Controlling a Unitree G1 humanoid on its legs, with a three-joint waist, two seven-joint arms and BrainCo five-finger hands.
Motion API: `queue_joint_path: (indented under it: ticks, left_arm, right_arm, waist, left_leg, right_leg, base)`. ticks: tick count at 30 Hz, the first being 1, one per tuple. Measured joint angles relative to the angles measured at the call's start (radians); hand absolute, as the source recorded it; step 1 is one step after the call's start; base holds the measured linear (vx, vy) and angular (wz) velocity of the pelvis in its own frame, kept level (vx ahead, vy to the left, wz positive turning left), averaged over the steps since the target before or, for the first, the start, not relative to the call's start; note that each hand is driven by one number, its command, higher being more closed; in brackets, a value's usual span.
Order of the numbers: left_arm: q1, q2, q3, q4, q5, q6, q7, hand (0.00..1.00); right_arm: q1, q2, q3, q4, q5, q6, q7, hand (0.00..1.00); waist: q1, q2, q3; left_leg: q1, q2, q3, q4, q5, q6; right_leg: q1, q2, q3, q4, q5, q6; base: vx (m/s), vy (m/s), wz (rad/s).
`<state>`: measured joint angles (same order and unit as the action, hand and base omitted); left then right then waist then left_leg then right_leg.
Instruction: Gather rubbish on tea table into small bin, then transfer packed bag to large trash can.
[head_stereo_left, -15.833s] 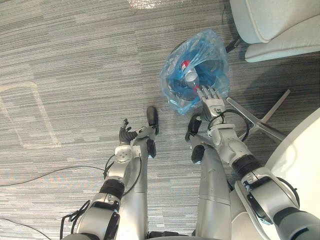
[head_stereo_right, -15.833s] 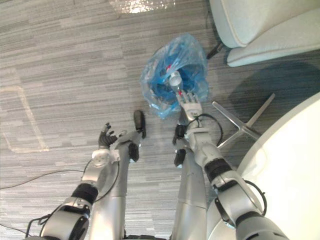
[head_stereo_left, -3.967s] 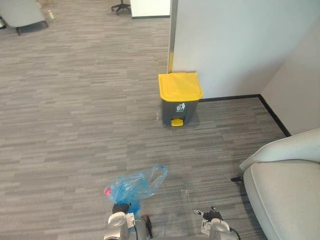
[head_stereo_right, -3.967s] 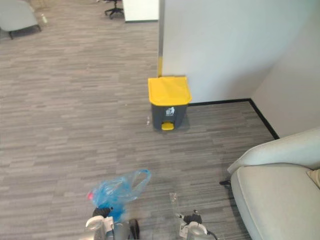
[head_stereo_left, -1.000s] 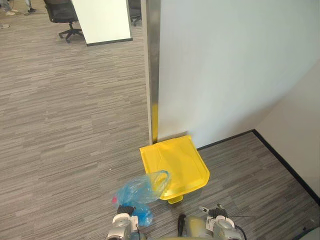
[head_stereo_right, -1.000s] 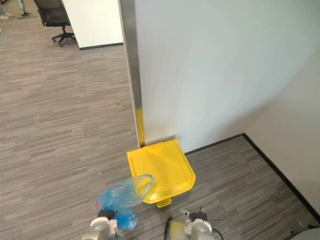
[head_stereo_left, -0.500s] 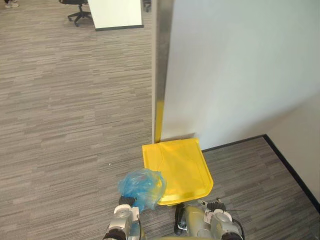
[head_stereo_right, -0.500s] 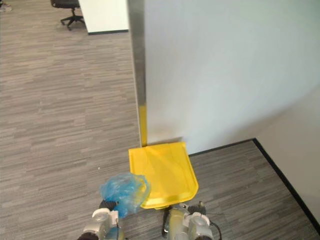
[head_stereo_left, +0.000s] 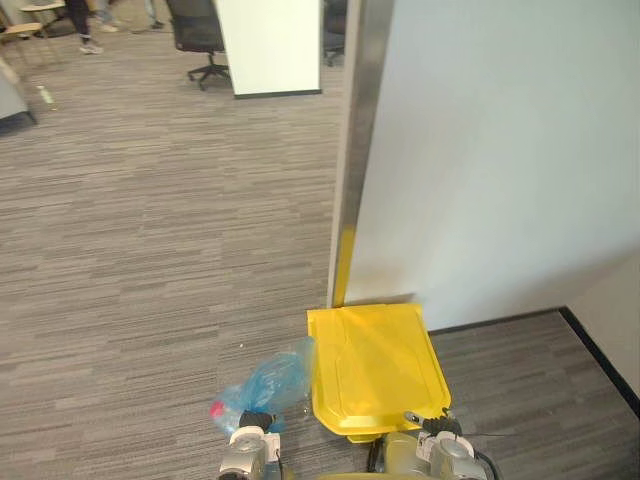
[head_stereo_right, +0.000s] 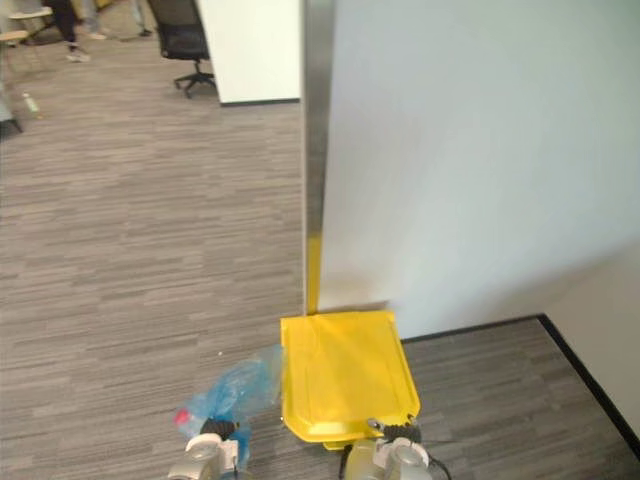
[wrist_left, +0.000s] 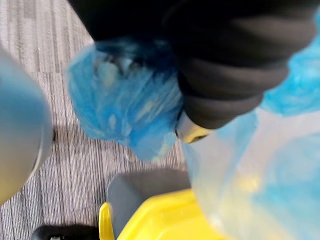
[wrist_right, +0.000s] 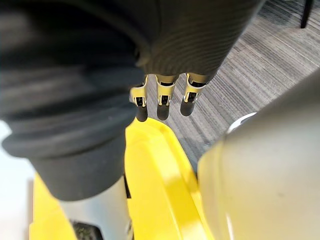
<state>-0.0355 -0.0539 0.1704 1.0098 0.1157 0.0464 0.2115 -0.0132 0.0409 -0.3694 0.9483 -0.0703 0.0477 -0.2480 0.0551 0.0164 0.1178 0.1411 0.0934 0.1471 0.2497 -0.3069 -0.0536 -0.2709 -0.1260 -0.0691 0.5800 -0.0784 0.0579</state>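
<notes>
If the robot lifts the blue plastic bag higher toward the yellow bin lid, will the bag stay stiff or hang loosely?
Probably floppy: the blue plastic bag is thin, crumpled film bunched at the left hand. It seems light for its size, being see-through and mostly slack. A red item shows at one side inside, so it may swing unevenly.

- Bag (head_stereo_left: 268, 385): see-through blue, red spot showing inside.
- Right hand (wrist_right: 162, 95): silver fingers, dark tips, dark ribbed cover.
- Lid (head_stereo_left: 375, 370), just beyond those fingers: bright yellow.
- Carpet (head_stereo_left: 150, 220): grey, fine streaks all over.
- Wall (head_stereo_left: 480, 150): plain, pale.
</notes>
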Motion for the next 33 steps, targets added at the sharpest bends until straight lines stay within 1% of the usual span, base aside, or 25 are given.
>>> queue_joint_path:
  ticks: [1, 2, 4, 5, 6, 7, 8, 9, 10, 13, 15, 18, 19, 20, 21, 23, 24, 25, 26, 28, 29, 31, 32, 33]
  left_arm:
    - [0.010, 0.009, -0.001, -0.002, 0.000, 0.001, 0.000, 1.00]
    - [0.020, 0.012, 0.000, -0.007, -0.002, 0.002, 0.001, 1.00]
    - [0.019, 0.004, 0.017, -0.013, -0.001, 0.002, 0.001, 1.00]
    - [0.028, -0.003, 0.031, -0.013, -0.001, 0.003, 0.000, 1.00]
    - [0.031, -0.006, 0.031, -0.013, -0.002, 0.002, 0.000, 1.00]
    - [0.029, -0.003, 0.029, 0.000, -0.002, 0.004, 0.000, 1.00]
    - [0.032, -0.002, 0.027, 0.003, -0.002, 0.004, -0.001, 1.00]
    - [0.037, -0.004, 0.023, 0.007, -0.002, 0.004, -0.001, 1.00]
    - [0.037, -0.001, 0.017, 0.012, -0.002, 0.004, -0.001, 1.00]
    - [0.035, 0.002, 0.014, 0.011, -0.002, 0.004, -0.002, 1.00]
    - [0.035, 0.003, 0.014, 0.011, -0.002, 0.004, -0.001, 1.00]
    - [0.030, 0.008, 0.018, -0.002, -0.008, 0.004, -0.001, 1.00]
    - [0.032, 0.012, 0.017, -0.002, -0.013, 0.004, 0.000, 1.00]
    - [0.032, 0.014, 0.017, -0.002, -0.018, 0.004, 0.000, 1.00]
    - [0.032, 0.017, 0.015, -0.001, -0.028, 0.004, 0.000, 1.00]
    - [0.031, 0.021, 0.004, 0.002, -0.039, 0.005, 0.001, 1.00]
    - [0.031, 0.023, -0.008, 0.003, -0.040, 0.006, 0.002, 1.00]
    - [0.028, 0.024, -0.027, 0.004, -0.041, 0.007, 0.002, 1.00]
    - [0.028, 0.025, -0.035, 0.005, -0.040, 0.007, 0.002, 1.00]
    - [0.017, 0.030, -0.043, 0.005, -0.040, 0.007, 0.001, 1.00]
    - [0.010, 0.039, -0.042, 0.005, -0.041, 0.007, 0.002, 1.00]
    - [-0.003, 0.043, -0.037, 0.002, -0.041, 0.007, 0.002, 1.00]
    - [0.001, 0.035, -0.020, -0.015, -0.041, 0.004, 0.002, 1.00]
    - [0.002, 0.037, -0.017, -0.024, -0.041, 0.004, 0.002, 1.00]
  right_arm:
    - [0.001, 0.005, 0.002, 0.008, 0.000, 0.001, 0.000, 0.00]
    - [0.019, 0.011, 0.007, 0.019, 0.000, 0.002, 0.000, 0.00]
    - [0.021, 0.018, 0.011, 0.021, 0.000, 0.000, 0.001, 0.00]
    - [0.026, 0.016, 0.010, 0.021, 0.000, 0.001, 0.001, 0.00]
    - [0.026, 0.018, 0.008, 0.022, 0.000, 0.001, 0.001, 0.00]
    - [0.016, 0.019, 0.005, 0.040, 0.000, 0.001, 0.003, 0.00]
    - [0.015, 0.020, 0.001, 0.047, 0.001, 0.001, 0.003, 0.00]
    - [0.006, 0.014, -0.019, 0.052, -0.001, 0.003, 0.004, 0.00]
    - [0.007, 0.008, -0.038, 0.055, -0.001, 0.003, 0.004, 0.00]
    - [0.016, -0.009, -0.050, 0.075, -0.001, 0.009, 0.003, 0.00]
    - [0.010, -0.021, -0.045, 0.090, -0.001, 0.011, 0.003, 0.00]
    - [0.006, -0.021, -0.035, 0.086, -0.001, 0.012, 0.003, 0.00]
    - [0.009, -0.021, -0.025, 0.086, -0.002, 0.012, 0.002, 0.00]
    - [0.010, -0.021, -0.021, 0.086, -0.002, 0.012, 0.002, 0.00]
    - [0.011, -0.021, -0.020, 0.085, -0.002, 0.012, 0.002, 0.00]
    - [0.013, -0.022, -0.021, 0.085, -0.002, 0.012, 0.002, 0.00]
    - [0.015, -0.021, -0.021, 0.085, -0.002, 0.015, 0.002, 0.00]
    - [0.015, -0.022, -0.021, 0.086, -0.002, 0.018, 0.002, 0.00]
    - [0.015, -0.022, -0.021, 0.086, -0.002, 0.020, 0.001, 0.00]
    - [0.009, -0.020, -0.020, 0.086, -0.002, 0.022, -0.002, 0.00]
    - [0.006, -0.016, -0.007, 0.085, -0.006, 0.022, -0.006, 0.00]
    - [0.007, -0.015, 0.007, 0.080, -0.006, 0.020, -0.008, 0.00]
    - [0.002, -0.018, 0.018, 0.055, -0.007, 0.022, -0.009, 0.00]
    - [0.006, -0.011, 0.019, 0.047, -0.007, 0.023, -0.009, 0.00]
  waist:
    - [-0.007, -0.014, -0.007]
    - [0.003, -0.042, -0.022]
    - [0.010, -0.026, -0.029]
    - [0.009, -0.013, -0.060]
    - [0.009, -0.015, -0.065]
    - [0.008, -0.001, -0.058]
    - [0.007, 0.002, -0.060]
    - [-0.002, 0.007, -0.061]
    - [-0.001, 0.006, -0.053]
    - [0.003, 0.000, -0.049]
    - [0.000, -0.005, -0.047]
    - [-0.001, -0.012, -0.038]
    - [-0.001, -0.015, -0.041]
    - [-0.002, -0.017, -0.041]
    - [-0.005, -0.025, -0.044]
    - [-0.010, -0.025, -0.044]
    - [-0.018, -0.026, -0.047]
    - [-0.023, -0.027, -0.045]
    - [-0.023, -0.028, -0.045]
    - [-0.022, -0.032, -0.019]
    - [-0.023, -0.040, -0.007]
    - [-0.025, -0.052, 0.004]
    - [-0.016, -0.037, 0.011]
    - [-0.018, -0.047, 0.009]
  left_leg:
    - [0.008, -0.012, -0.004, -0.032, 0.020, -0.008]
    - [0.015, -0.018, -0.006, -0.042, 0.031, -0.015]
    - [0.013, -0.006, 0.007, -0.065, 0.048, -0.024]
    - [-0.002, 0.014, 0.031, -0.103, 0.072, -0.029]
    - [-0.003, 0.014, 0.038, -0.110, 0.074, -0.032]
    - [-0.018, 0.021, 0.050, -0.111, 0.079, -0.038]
    - [-0.024, 0.020, 0.050, -0.112, 0.086, -0.038]
    - [-0.035, 0.021, 0.045, -0.128, 0.102, -0.039]
    - [-0.033, 0.021, 0.036, -0.142, 0.115, -0.039]
    - [-0.030, 0.021, 0.031, -0.138, 0.122, -0.038]
    - [-0.033, 0.019, 0.031, -0.122, 0.117, -0.040]
    - [-0.061, 0.031, 0.040, -0.064, 0.068, -0.044]
    - [-0.071, 0.032, 0.041, -0.058, 0.063, -0.050]
    - [-0.073, 0.032, 0.041, -0.059, 0.063, -0.051]
    - [-0.075, 0.030, 0.034, -0.065, 0.063, -0.053]
    - [-0.071, 0.019, 0.028, -0.087, 0.070, -0.056]
    - [-0.070, 0.010, 0.028, -0.112, 0.087, -0.050]
    - [-0.070, -0.001, 0.028, -0.127, 0.104, -0.039]
    - [-0.070, -0.005, 0.030, -0.131, 0.106, -0.037]
    - [-0.058, -0.015, 0.045, -0.128, 0.107, -0.031]
    - [-0.053, -0.022, 0.064, -0.120, 0.099, -0.021]
    - [-0.054, -0.024, 0.079, -0.097, 0.098, -0.012]
    - [-0.055, 0.000, 0.107, -0.098, 0.095, 0.004]
    - [-0.056, -0.004, 0.108, -0.101, 0.095, 0.004]
  right_leg:
    - [-0.004, -0.017, 0.004, 0.100, -0.043, -0.009]
    - [0.013, -0.023, -0.001, 0.085, -0.062, -0.006]
    - [0.049, -0.004, -0.031, -0.002, -0.054, -0.011]
    - [0.098, 0.025, -0.032, -0.169, -0.052, -0.008]
    - [0.110, 0.031, -0.032, -0.218, -0.052, -0.008]
    - [0.134, 0.051, -0.028, -0.310, -0.016, -0.013]
    - [0.137, 0.055, -0.026, -0.331, -0.004, -0.016]
    - [0.144, 0.065, -0.026, -0.391, 0.035, -0.015]
    - [0.162, 0.072, -0.028, -0.432, 0.062, -0.016]
    - [0.197, 0.074, -0.031, -0.479, 0.091, -0.016]
    - [0.193, 0.070, -0.025, -0.469, 0.091, -0.016]
    - [0.152, 0.067, -0.008, -0.411, 0.065, -0.017]
    - [0.131, 0.067, 0.001, -0.392, 0.059, -0.016]
    - [0.126, 0.068, 0.003, -0.389, 0.057, -0.017]
    - [0.119, 0.072, 0.008, -0.390, 0.057, -0.016]
    - [0.109, 0.078, 0.018, -0.396, 0.060, -0.013]
    - [0.090, 0.078, 0.027, -0.396, 0.067, -0.007]
    - [0.074, 0.079, 0.045, -0.396, 0.079, -0.011]
    - [0.066, 0.080, 0.054, -0.395, 0.087, -0.014]
    - [0.060, 0.092, 0.090, -0.394, 0.109, -0.013]
    - [0.060, 0.090, 0.105, -0.387, 0.120, -0.008]
    - [0.058, 0.093, 0.110, -0.391, 0.156, 0.016]
    - [0.035, 0.084, 0.072, -0.276, 0.084, -0.011]
    - [0.013, 0.069, 0.047, -0.164, 0.017, -0.035]
  base:
    - [0.03, -0.053, 0.35]
    - [0.05, -0.068, 0.13]
    - [-0.02, -0.055, -0.22]
    - [-0.06, -0.047, -0.34]
    - [-0.08, -0.091, -0.54]
    - [-0.08, -0.060, -0.38]
    - [-0.09, -0.062, -0.32]
    - [-0.08, -0.035, 0.00]
    - [-0.08, -0.049, 0.12]
    - [-0.08, -0.012, 0.11]
    - [-0.10, 0.001, -0.11]
    - [-0.13, -0.013, -0.19]
    - [-0.11, -0.024, -0.17]
    - [-0.05, -0.034, -0.15]
    - [0.00, -0.041, -0.16]
    - [0.02, -0.017, -0.19]
    - [0.06, 0.013, -0.23]
    - [0.10, 0.030, -0.28]
    - [0.11, 0.043, -0.43]
    - [0.06, 0.052, -0.64]
    - [-0.02, 0.078, -0.56]
    - [-0.05, 0.078, -0.41]
    - [-0.05, 0.029, -0.23]
    - [-0.03, 0.038, -0.02]
